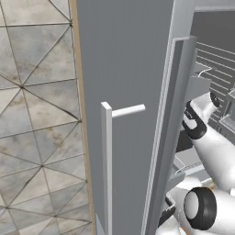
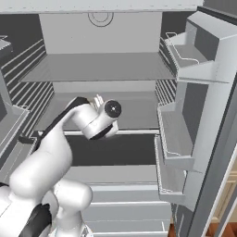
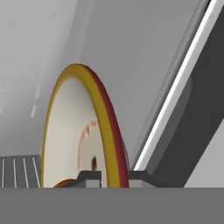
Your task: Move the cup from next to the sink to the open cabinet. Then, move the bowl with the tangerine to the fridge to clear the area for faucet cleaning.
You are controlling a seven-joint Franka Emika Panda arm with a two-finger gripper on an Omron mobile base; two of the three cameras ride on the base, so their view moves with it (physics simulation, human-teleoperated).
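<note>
In the hand view my gripper (image 3: 114, 178) is shut on the rim of the bowl (image 3: 65, 135), one fingertip (image 3: 89, 177) on each side of its yellowish edge. The cream bowl stands steeply on edge in this view. A sliver of the orange tangerine (image 3: 65, 183) shows at its bottom. Around it are the grey inner walls of the fridge (image 2: 106, 69), whose doors stand open. My arm (image 2: 92, 120) reaches in at the height of the middle shelf. The cup, sink, faucet and cabinet are out of view.
The left fridge door (image 1: 124, 69) with its white bar handle (image 1: 106, 160) stands close on my left. Door bins (image 2: 178, 134) line the right door. Solid shelves (image 2: 28, 69) and a white lower drawer (image 2: 125, 203) sit inside. Tiled wall (image 1: 36, 114) lies left of the door.
</note>
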